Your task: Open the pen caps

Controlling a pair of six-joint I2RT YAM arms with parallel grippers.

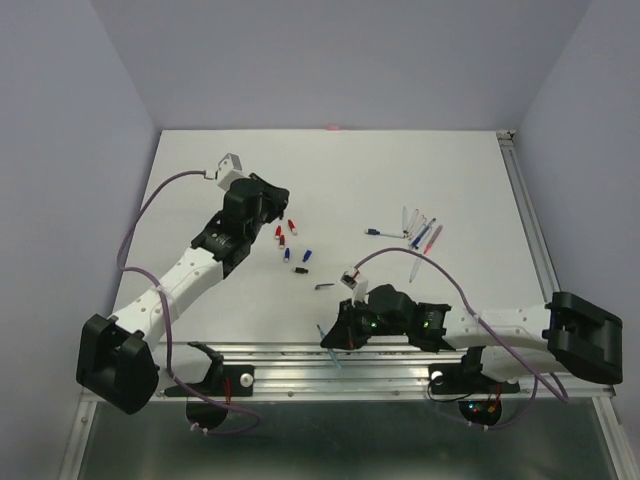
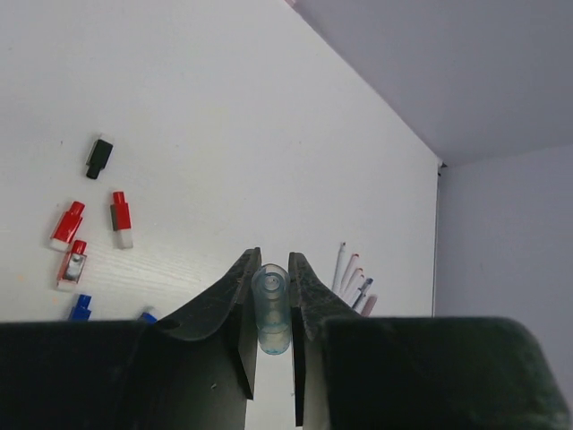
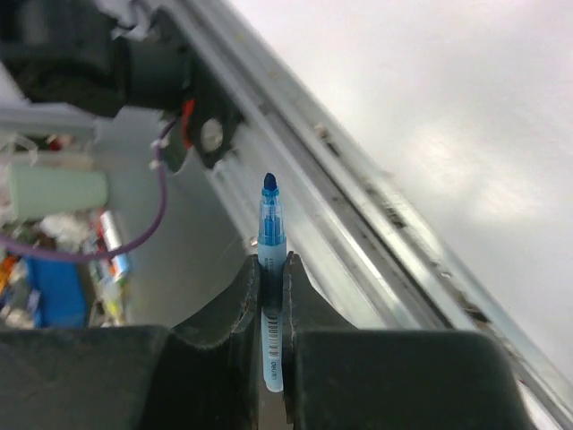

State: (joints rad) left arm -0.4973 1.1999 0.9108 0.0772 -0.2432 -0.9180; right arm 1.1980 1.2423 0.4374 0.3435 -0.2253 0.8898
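The left hand is clamped on a hollow, translucent pale-blue cap, a smooth tube with its rounded open end showing between the dark fingers. The right hand grips a clear blue pen by its printed barrel, with the dark pointed tip bare above an aluminium rail. Stubby red, blue and black caps lie loose on the matte white surface, well apart from a cluster of thin pens.
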